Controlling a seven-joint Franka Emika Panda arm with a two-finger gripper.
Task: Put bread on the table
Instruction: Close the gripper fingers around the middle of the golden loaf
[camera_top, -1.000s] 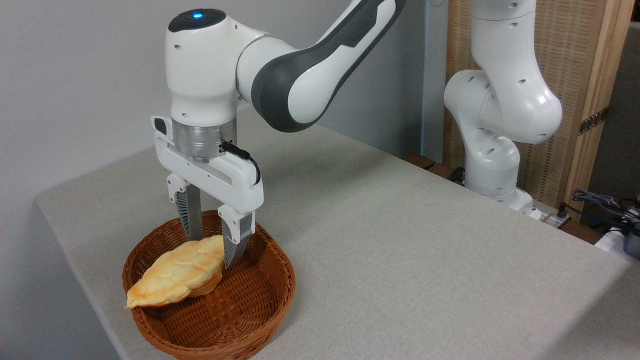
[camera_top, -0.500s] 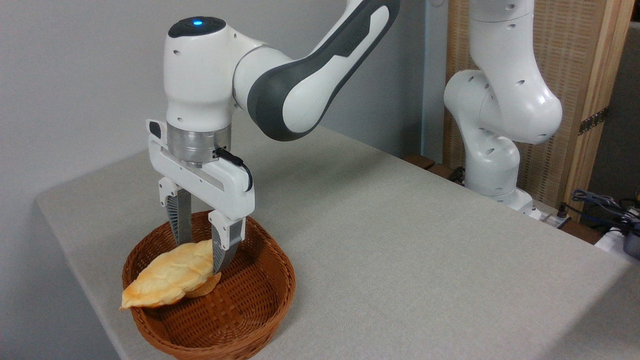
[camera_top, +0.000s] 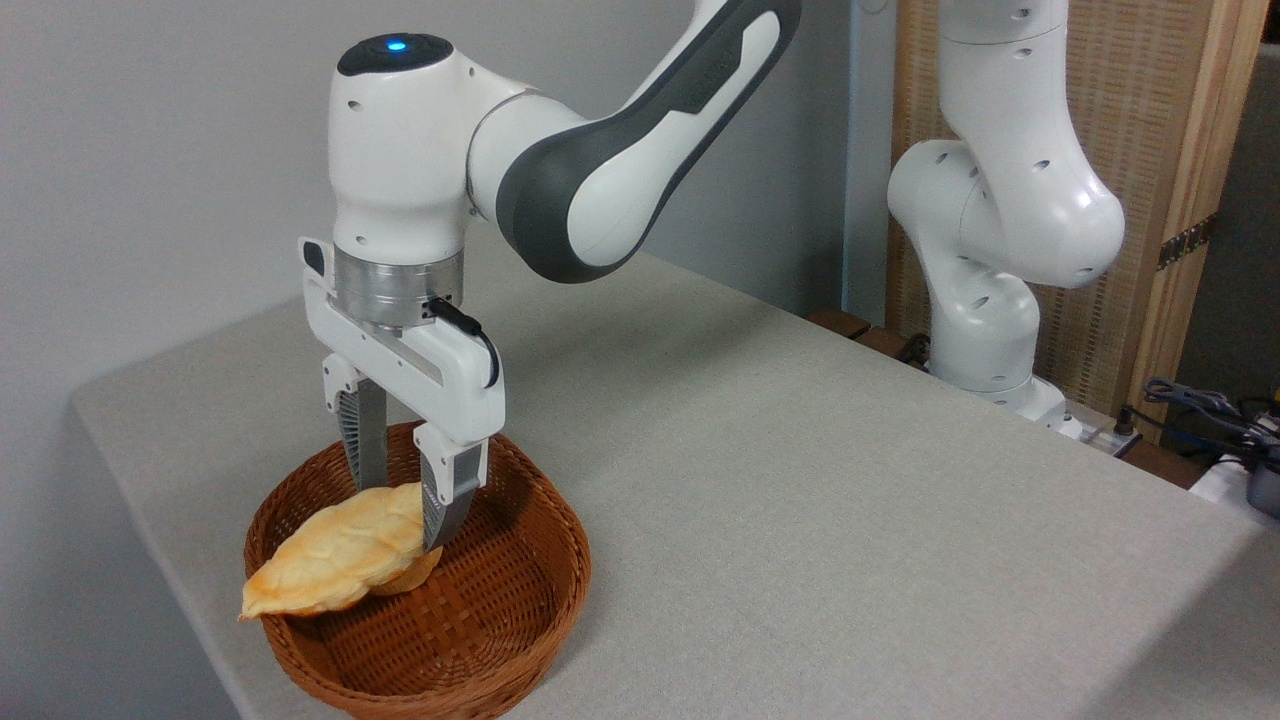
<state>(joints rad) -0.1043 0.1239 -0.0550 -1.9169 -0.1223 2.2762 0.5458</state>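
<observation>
Grey-beige cloth covers the bench (camera_top: 800, 520), which fills most of the frame from the lower left to the right edge, with a pale wall behind and a wooden screen at the upper right. From the upper right the white and dark grey arm (camera_top: 600, 150) reaches across to the left half. Below it, at the lower left, sits a brown wicker basket (camera_top: 500, 620). Over the basket's left side hangs the bread (camera_top: 335, 550), long and leaf-shaped, pale golden with browned edges and a ridged top, its pointed tip jutting past the rim, its right end up between the fingers (camera_top: 440, 500). The gripper (camera_top: 405, 515) is open around that end. Under the bread a small orange-brown bun (camera_top: 415, 577) peeks out. Against half a second ago, the gripper and bread sit almost where they were, shifted only slightly left.
</observation>
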